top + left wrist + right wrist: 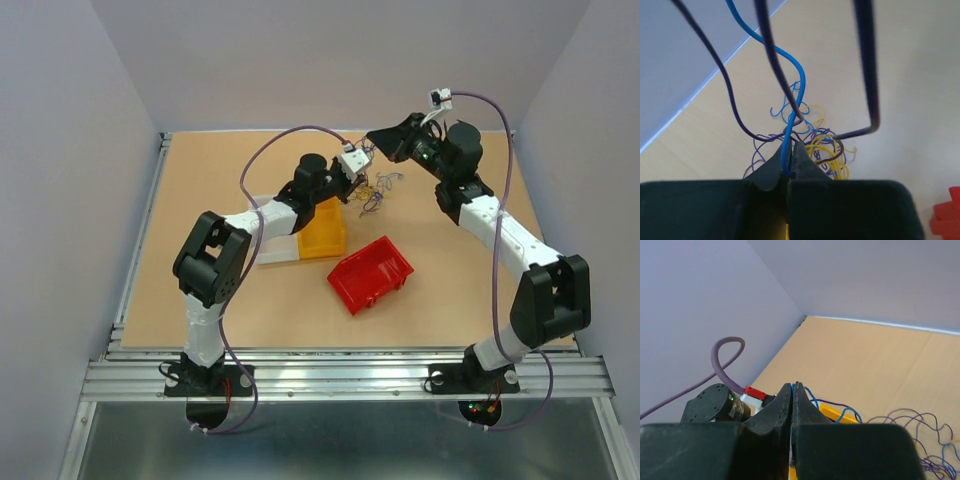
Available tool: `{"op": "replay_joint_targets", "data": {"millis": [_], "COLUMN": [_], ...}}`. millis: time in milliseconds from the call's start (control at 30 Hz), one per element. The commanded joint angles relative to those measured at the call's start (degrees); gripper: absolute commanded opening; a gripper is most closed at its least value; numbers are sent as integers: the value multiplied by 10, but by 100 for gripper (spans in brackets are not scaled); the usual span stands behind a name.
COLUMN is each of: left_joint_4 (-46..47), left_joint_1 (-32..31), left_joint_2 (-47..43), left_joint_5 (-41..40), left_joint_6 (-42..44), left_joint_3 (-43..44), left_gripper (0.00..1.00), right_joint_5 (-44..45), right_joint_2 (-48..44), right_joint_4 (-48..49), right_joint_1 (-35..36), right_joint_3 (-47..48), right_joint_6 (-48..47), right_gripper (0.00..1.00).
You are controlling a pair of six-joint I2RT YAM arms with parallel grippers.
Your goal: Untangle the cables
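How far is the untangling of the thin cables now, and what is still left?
Done: no cable visibly lies free of the tangle. In hand: the left fingers are shut on a blue cable rising out of it; the right fingers are shut too, apparently on the same cable. Left: yellow and purple strands are bunched together on the table, to be pulled apart.

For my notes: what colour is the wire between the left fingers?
Blue. The blue wire is pinched between the left fingers, clearest in the left wrist view.
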Motion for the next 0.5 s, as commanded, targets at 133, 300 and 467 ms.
{"op": "replay_joint_targets", "data": {"millis": [133,300,467], "left_joint_4": [150,166,174], "left_joint_1": [45,49,49], "left_joint_2": [-30,-59,-93], "left_joint_5": [103,142,154], "left_joint_6": [-96,-132,-147], "left_joint_3": [-79,-113,-135], "left_gripper": [0,0,0], "right_joint_5": [109,78,16], "right_joint_2": [-75,-61,-28], "right_joint_4": [40,71,78], "right_joint_1": [0,0,-1], "right_joint_3": [-123,-199,-217], "right_joint_6": [-39,-91,-193], "right_gripper": [70,73,68]}}
